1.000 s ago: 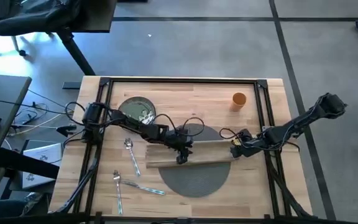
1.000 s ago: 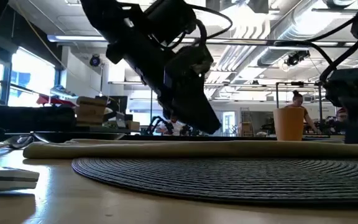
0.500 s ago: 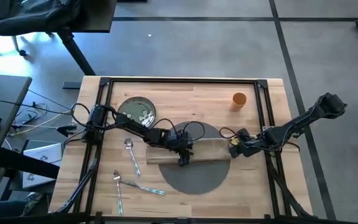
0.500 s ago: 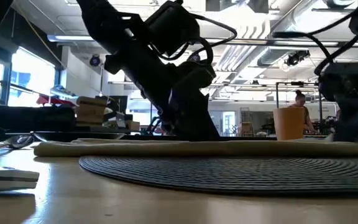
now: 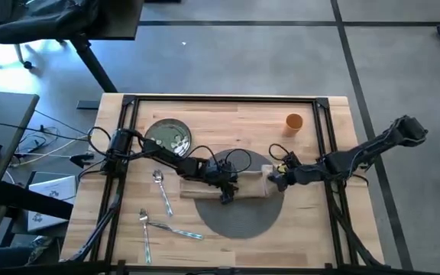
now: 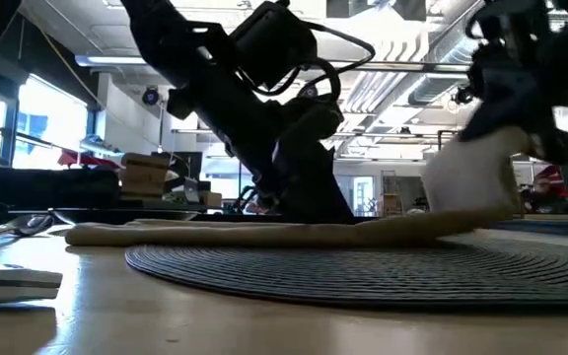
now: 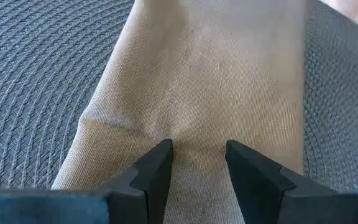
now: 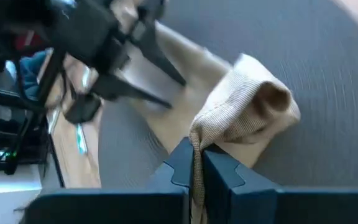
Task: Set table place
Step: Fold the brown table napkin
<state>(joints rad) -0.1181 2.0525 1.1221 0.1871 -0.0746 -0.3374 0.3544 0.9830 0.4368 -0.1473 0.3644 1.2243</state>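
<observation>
Napkin [image 5: 228,186] lay across grey mat [image 5: 239,221] at table [image 5: 228,114] centre, its 3 o'clock end lifted and curling over. Right gripper [image 5: 273,177] clenched on that raised end. Left gripper [image 5: 225,195] pressed down mid-napkin, fingers [image 7: 157,165] slightly parted, grasping nothing. Risk: if left press slipped, cloth would drag toward 9 o'clock and fold would skew. Orange cup [image 5: 293,121] at 1 o'clock, plate [image 5: 168,136] at 10 o'clock.

The right gripper [image 5: 273,178] is lifting the napkin's [image 5: 228,187] end and carrying it over the mat [image 5: 239,218], folding it toward the left gripper [image 5: 225,195].
</observation>
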